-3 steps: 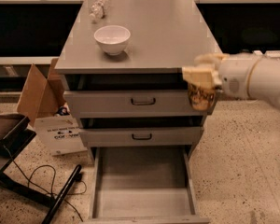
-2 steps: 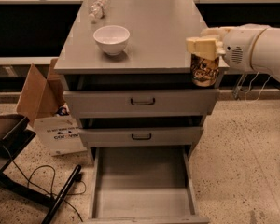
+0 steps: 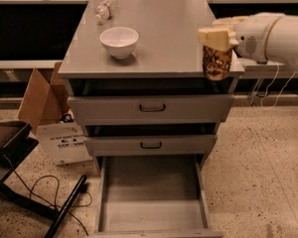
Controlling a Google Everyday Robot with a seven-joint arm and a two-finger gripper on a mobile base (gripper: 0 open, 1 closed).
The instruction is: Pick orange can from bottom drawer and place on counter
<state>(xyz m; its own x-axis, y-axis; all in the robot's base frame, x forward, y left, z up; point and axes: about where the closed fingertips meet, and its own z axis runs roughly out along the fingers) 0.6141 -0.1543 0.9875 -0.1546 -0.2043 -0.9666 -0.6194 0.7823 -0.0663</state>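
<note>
My gripper (image 3: 216, 44) is shut on the orange can (image 3: 217, 63), gripping its top from the right. The can hangs upright at the counter's (image 3: 169, 29) front right corner, its base about level with the counter edge. The bottom drawer (image 3: 151, 195) is pulled fully open below, and nothing shows inside it. My white arm (image 3: 273, 36) reaches in from the right.
A white bowl (image 3: 119, 41) stands on the counter's left half. A clear plastic bottle (image 3: 103, 9) lies at its back left. The two upper drawers (image 3: 151, 108) are slightly open. A cardboard box (image 3: 42, 100) and cables (image 3: 39, 192) lie on the floor at left.
My gripper has lifted the orange can from in front of the top drawer up to counter height, near the front right corner.
</note>
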